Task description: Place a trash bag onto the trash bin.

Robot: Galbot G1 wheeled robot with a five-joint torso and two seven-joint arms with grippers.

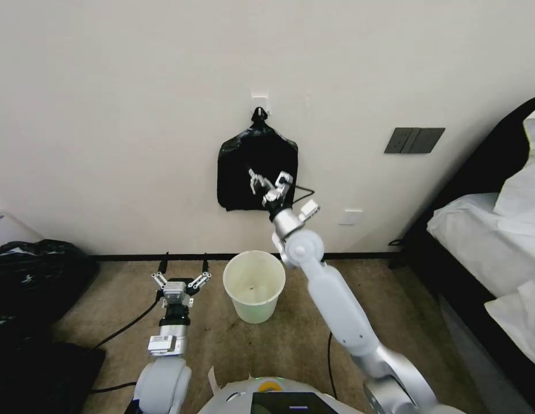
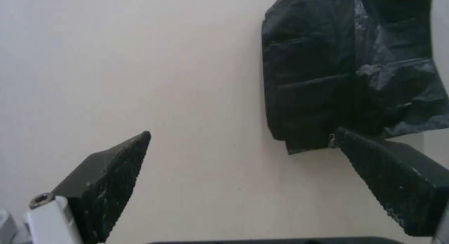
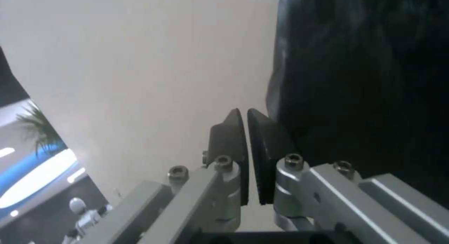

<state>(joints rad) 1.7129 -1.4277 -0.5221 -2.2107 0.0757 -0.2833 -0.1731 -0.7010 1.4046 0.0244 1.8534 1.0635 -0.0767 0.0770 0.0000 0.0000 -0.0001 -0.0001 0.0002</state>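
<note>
On the far left, bulky black sacks (image 1: 31, 276) lie slumped on the carpet against the wall, apart from the work. Next comes the left claw (image 1: 183, 270), held well above the floor just left of the trash bin, its two ribbed pads (image 2: 112, 181) spread wide with nothing between them; it looks parked and waiting. The trash bin (image 1: 254, 285) stands upright on the carpet close to the wall, its rim bare and its cream inside showing, so no liner is on it yet. Above it, a flat black bag bundle (image 1: 257, 167) hangs from a wall hook (image 1: 259, 112), knotted at its top. The right claw (image 1: 267, 183) is raised in front of this bundle at its lower right part; in the right wrist view its fingers (image 3: 234, 146) stand almost together, only a thin slit between the pads, and whether a film of plastic is pinched there cannot be told. No single trash bag has been drawn free of the bundle. By my judgement the task is at its very start: a bag is yet to be pulled out, opened and fitted over the rim. To the right a dark switch plate (image 1: 414, 140) sits on the wall, and a bed (image 1: 491, 230) fills the corner.
</note>
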